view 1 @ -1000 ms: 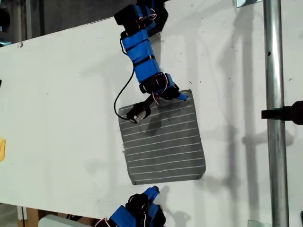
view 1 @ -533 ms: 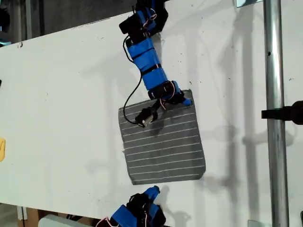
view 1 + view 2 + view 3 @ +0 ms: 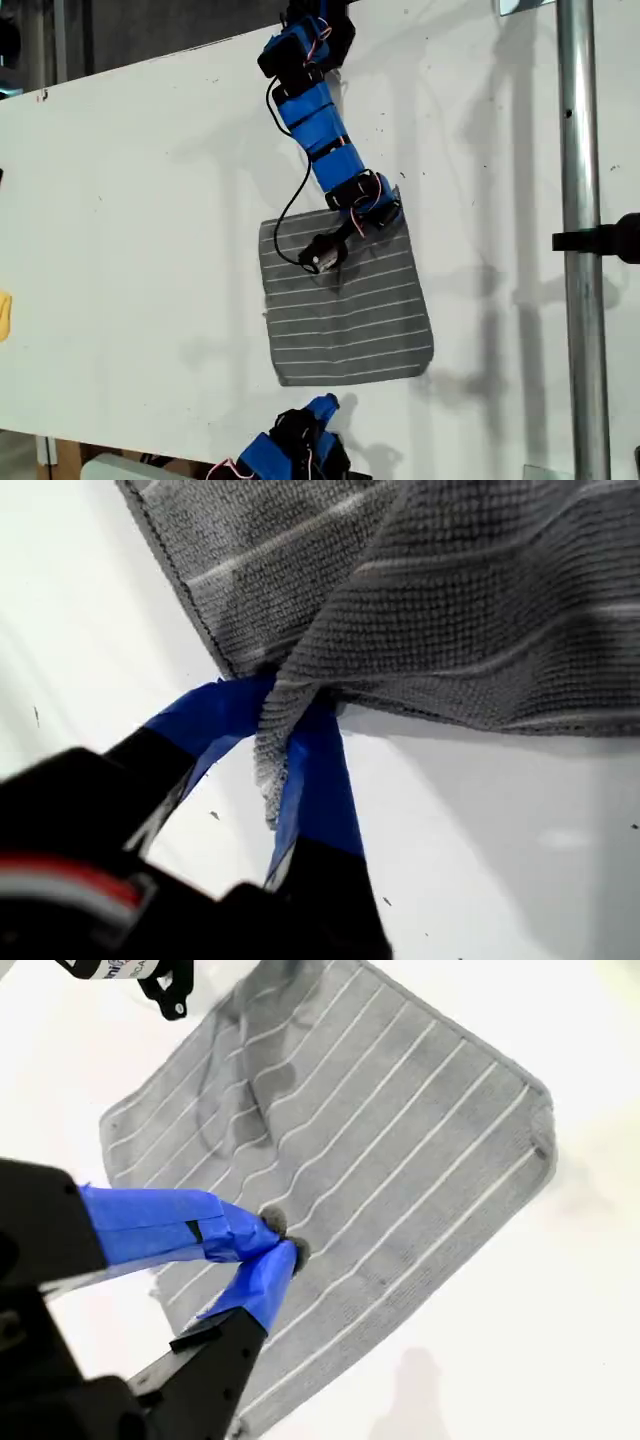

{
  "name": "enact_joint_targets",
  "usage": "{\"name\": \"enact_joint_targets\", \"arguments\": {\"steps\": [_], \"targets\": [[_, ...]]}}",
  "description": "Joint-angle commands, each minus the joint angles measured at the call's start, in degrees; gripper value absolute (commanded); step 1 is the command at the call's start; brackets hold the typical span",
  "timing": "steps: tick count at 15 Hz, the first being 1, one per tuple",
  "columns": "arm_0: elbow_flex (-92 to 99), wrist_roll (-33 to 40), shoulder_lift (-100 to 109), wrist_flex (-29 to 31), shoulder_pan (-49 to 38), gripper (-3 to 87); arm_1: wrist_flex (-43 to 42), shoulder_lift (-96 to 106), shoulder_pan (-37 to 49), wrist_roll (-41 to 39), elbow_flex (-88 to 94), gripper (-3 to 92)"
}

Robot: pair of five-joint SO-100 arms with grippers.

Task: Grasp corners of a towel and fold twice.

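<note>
The towel, dark grey with thin white stripes, lies on the white table. My first gripper is shut on the corner nearest the exterior view's top right. The first wrist view shows that corner pinched between the blue fingers, with the towel lifted and bunched there. My second gripper sits just past the towel's edge at the exterior view's bottom. Its blue fingertips are pressed together with nothing between them, and the towel spreads beyond them.
A metal pole with a black clamp runs down the exterior view's right. A yellow object shows at that view's left edge. The first arm's camera and cable hang over the towel.
The first arm has swung toward the exterior view's right and down with the corner held. The towel's edge at the first gripper has bunched. The second arm has stayed put.
</note>
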Motion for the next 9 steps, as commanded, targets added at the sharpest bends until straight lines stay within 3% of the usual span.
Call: {"name": "enact_joint_targets", "arguments": {"steps": [1,4,5,7,9], "targets": [[-0.5,0.2,-2.7,-3.8,-0.7,-1.5,-0.8,0.4,1.6,0.0,-0.3,-0.2],[-7.2,2.2,-15.6,-7.9,0.5,-1.5,-1.3,0.4,1.8,-0.1,-0.4,-0.2],[-13.2,3.0,-20.3,-6.3,2.1,-1.5,-1.3,0.4,1.8,-0.1,-0.4,-0.2],[-30.4,5.4,-31.6,4.7,5.3,-1.5,-1.5,0.3,1.8,-0.1,-0.2,-0.2],[-37.1,14.2,-34.4,1.5,7.9,-1.3,-1.7,0.2,1.8,0.0,-0.1,-0.2]]}}
